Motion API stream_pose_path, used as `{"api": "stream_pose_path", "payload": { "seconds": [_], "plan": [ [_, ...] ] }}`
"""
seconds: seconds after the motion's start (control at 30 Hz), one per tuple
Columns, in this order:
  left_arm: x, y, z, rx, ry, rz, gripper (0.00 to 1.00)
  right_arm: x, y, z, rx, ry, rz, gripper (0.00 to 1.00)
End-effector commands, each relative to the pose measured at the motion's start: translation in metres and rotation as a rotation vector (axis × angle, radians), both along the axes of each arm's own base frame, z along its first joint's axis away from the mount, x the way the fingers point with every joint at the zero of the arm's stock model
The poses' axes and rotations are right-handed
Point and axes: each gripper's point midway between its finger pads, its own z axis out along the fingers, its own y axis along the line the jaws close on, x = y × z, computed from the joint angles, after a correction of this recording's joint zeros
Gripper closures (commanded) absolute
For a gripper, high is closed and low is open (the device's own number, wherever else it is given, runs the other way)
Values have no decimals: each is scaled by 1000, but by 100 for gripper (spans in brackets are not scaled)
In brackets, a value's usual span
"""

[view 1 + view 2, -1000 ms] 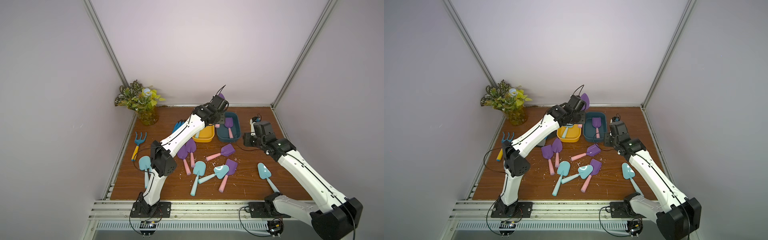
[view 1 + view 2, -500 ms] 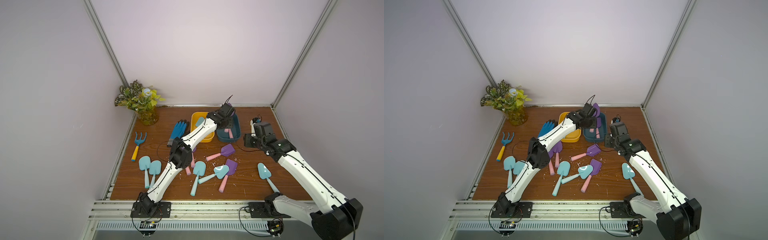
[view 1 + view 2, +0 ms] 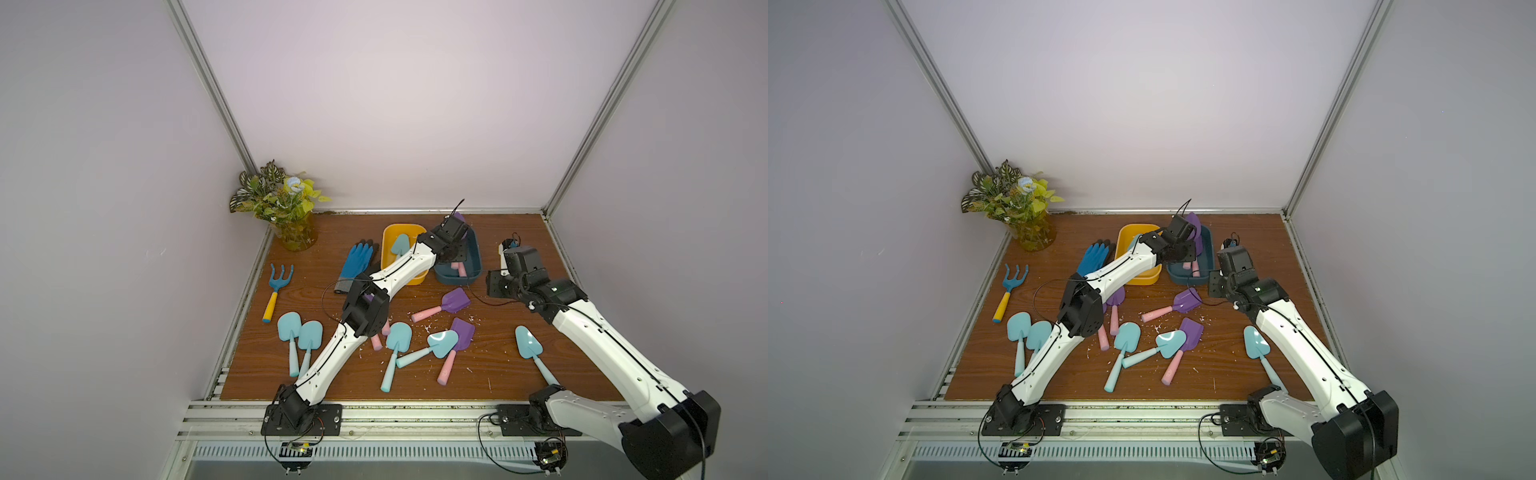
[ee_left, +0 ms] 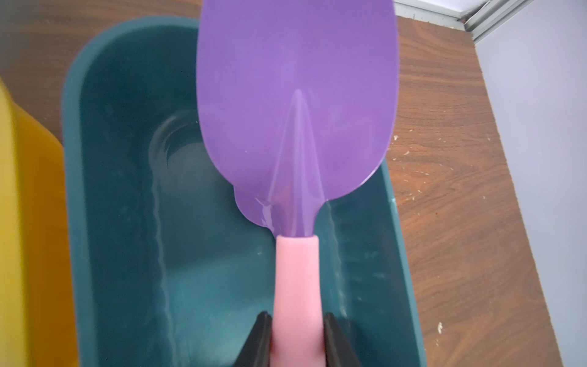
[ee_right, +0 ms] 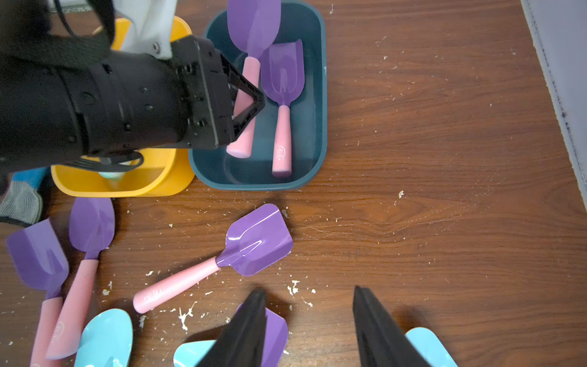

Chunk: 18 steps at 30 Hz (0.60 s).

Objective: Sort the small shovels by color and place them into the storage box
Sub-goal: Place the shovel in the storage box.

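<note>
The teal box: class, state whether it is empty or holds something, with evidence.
Not empty: one purple shovel lies flat inside the teal box, and the left gripper holds a second shovel over it.

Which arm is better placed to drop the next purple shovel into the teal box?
Left: the left gripper is shut on a purple shovel over the teal box. The right gripper hangs open and empty.

Two robot arms in a top view: left arm [image 3: 328, 365] at seven o'clock, right arm [image 3: 611, 353] at four o'clock. Glossy white shells, black joint housings, thin black cables looping alongside. Black, wedge-shaped fingers [image 5: 247, 330] on the right.
</note>
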Motion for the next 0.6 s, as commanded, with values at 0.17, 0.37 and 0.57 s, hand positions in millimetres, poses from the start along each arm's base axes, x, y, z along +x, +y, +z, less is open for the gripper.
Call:
{"api": "stream_pose_path", "payload": {
  "seconds": [0.17, 0.37, 0.57],
  "plan": [
    [16, 8, -20, 19, -17, 48, 100, 0, -5, 5, -20, -17, 2, 49],
    [18, 14, -24, 39, -20, 62, 98, -1, -6, 2, -26, -11, 4, 49],
    [18, 20, -35, 56, -2, 76, 97, 0, -7, 2, -30, -12, 8, 49]
  ]
}}
